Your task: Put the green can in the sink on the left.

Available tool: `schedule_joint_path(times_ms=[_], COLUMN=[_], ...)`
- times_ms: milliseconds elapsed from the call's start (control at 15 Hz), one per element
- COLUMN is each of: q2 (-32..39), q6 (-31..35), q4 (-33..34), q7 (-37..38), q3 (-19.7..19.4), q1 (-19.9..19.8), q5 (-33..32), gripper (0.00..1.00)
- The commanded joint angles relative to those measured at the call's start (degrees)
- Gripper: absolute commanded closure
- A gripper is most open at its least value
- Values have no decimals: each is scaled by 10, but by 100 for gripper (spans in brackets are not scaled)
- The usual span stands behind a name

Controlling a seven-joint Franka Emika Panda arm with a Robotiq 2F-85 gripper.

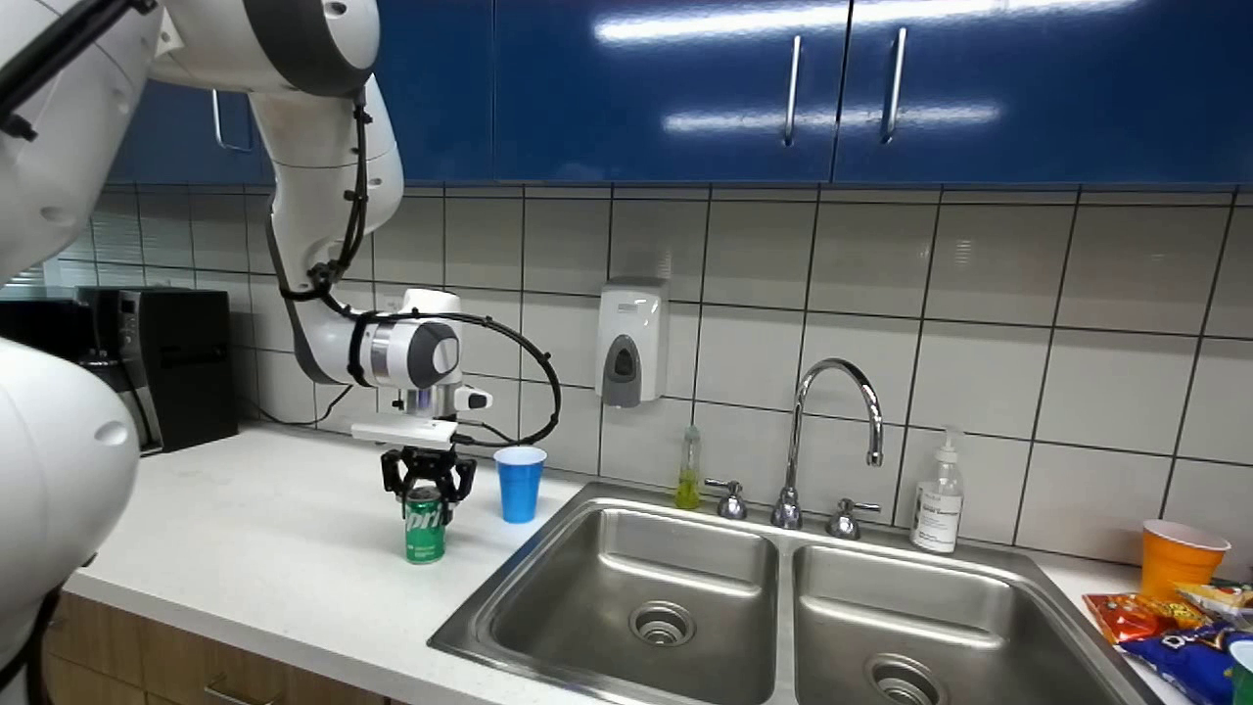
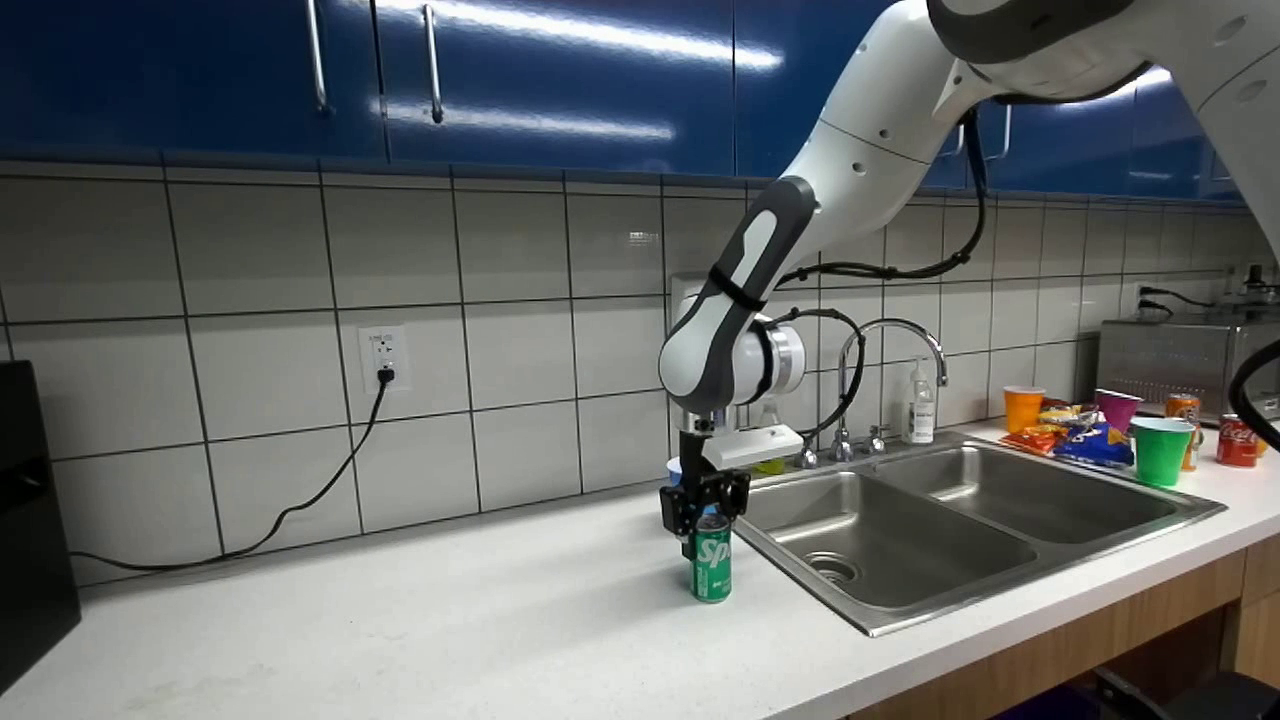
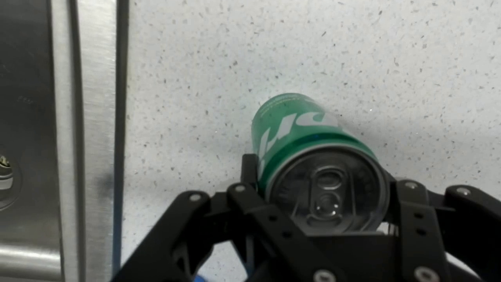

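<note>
Brushed metal sink (image 1: 786,622), glossy cabinets (image 1: 675,78), polished metal faucet (image 1: 794,441), smooth metal can (image 3: 313,164)

a blue cup (image 1: 520,490) stands upright on the white counter (image 1: 264,519). a white dispenser (image 1: 632,343) hangs on the tiled wall (image 1: 759,253), below blue cabinets (image 1: 666,88). snack bags (image 2: 1095,443) lie between an orange cup (image 2: 1023,410) and a green cup (image 2: 1160,455), and a black cord (image 2: 283,514) plugs into an outlet (image 2: 384,348).

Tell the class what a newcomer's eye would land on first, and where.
Likely the white robot arm, reaching over the counter with its black gripper around the top of a green can. Next, the glossy blue cabinets above and the double steel sink beside the can.
</note>
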Motion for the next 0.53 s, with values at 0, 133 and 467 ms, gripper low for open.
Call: schedule_joint_path(times_ms=[0,133,467], q2=[-26,-34,-55], q6=[-23,-28,-39], q4=[0,-1,-1], q7=[5,4,5], q3=[-5,-7,-7], q1=[-2,-3,-3], q5=[-12,-12,-9], gripper=[61,61,61])
